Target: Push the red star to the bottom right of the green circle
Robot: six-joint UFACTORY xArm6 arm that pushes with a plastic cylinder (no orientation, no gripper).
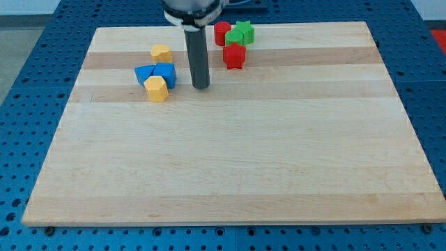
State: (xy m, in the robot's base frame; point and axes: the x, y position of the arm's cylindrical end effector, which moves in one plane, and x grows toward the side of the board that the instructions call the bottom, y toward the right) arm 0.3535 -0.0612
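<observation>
The red star [234, 56] lies near the view's top, right of centre. Just above it sits a tight cluster: a red block [221, 31], a green star [245, 31] and a second green block [233, 39] between them, its shape unclear. The red star touches or nearly touches this green block from below. My tip [201, 86] rests on the board to the left of and a little below the red star, apart from it. It stands between the red star and the blue blocks.
Left of my tip are a yellow block [161, 52], two blue blocks [144, 74] [166, 72] touching each other, and a yellow block [157, 89] against them. The wooden board [230, 167] lies on a blue perforated table.
</observation>
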